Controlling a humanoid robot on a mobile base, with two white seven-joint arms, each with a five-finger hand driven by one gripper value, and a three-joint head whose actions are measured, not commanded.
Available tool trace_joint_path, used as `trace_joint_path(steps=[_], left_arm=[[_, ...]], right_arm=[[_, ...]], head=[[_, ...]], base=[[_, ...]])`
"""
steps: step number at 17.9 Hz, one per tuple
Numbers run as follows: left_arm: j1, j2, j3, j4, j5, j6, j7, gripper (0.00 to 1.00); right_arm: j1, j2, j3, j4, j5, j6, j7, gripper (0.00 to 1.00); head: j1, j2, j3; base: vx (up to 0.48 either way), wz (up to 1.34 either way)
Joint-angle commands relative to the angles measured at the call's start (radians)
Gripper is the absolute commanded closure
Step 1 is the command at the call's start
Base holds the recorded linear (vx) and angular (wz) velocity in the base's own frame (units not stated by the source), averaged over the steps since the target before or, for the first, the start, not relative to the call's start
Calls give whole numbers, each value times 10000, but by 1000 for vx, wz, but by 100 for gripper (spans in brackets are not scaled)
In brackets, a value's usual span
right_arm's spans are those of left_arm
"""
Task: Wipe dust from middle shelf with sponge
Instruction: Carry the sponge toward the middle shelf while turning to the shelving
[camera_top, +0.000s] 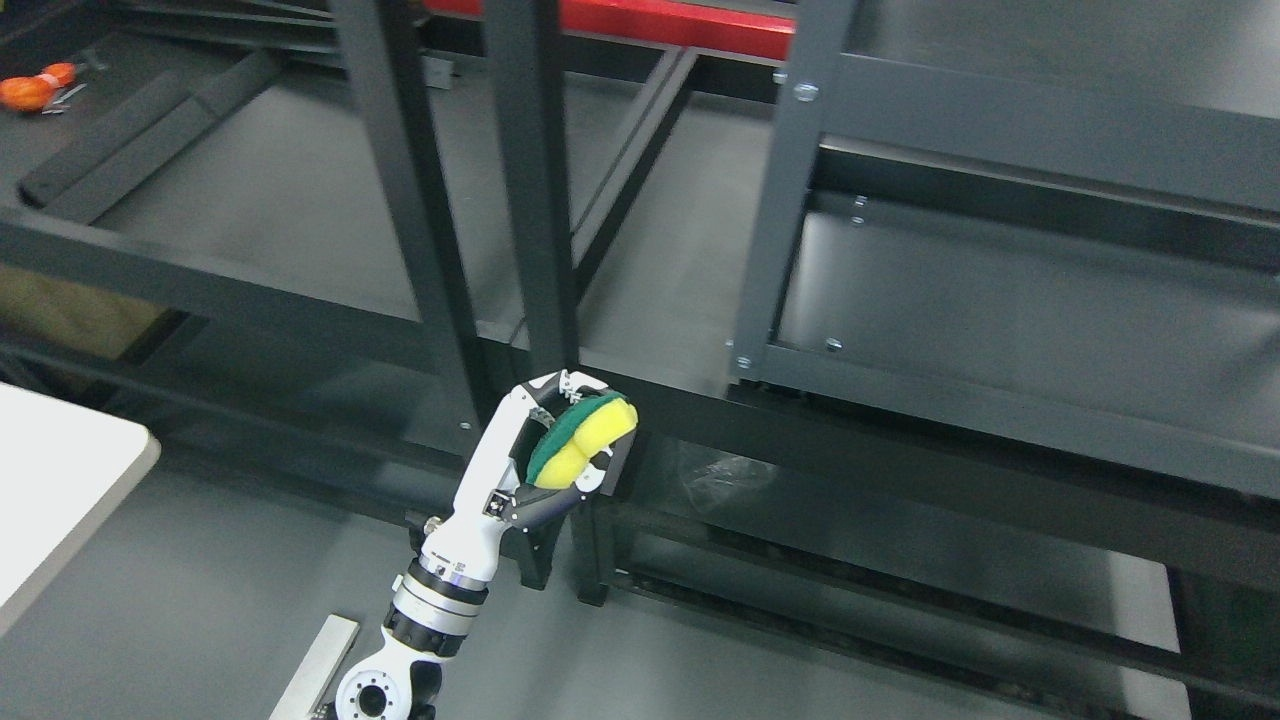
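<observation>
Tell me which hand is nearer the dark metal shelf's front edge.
Left. The left hand, gripping the yellow-and-green sponge, sits just before the dark metal shelf's front edge; the right hand is out of view.

White left arm (440, 590), black wrist rings, white-black jointed hand (545, 450).

My left hand (535, 445), glossy white plastic with bare metal joints, squeezes a soft, porous yellow sponge (580, 440) with a rough green scouring face. Just above it, the shelf (300, 200) is matt dark painted metal.
</observation>
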Motion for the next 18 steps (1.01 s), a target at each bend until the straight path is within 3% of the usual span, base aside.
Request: trace_joint_path(steps=[1,4,9,18], left_arm=[[-355,154,-1668,-375,-760,41,-354,100],[-1657,154,-2603,-314,-1727,637,-355,100],[-3881,154,-4844,-298,-1837,1926,-279,100],[-7948,154,-7621,99,-1975,3078,-125,100]], right_arm=[[-2,-175,-1,-175,0,4,-5,0],[-2,-175,-1,-175,0,4,-5,0],[-2,-175,-1,-175,0,4,-5,0],[-2,-175,14,-175,0,4,-5,0]], head=[[0,0,0],[0,-1,0],[0,-5,0],[0,-5,0]], base=[[-130,-824],[-146,-817],[-68,-480],[69,244]])
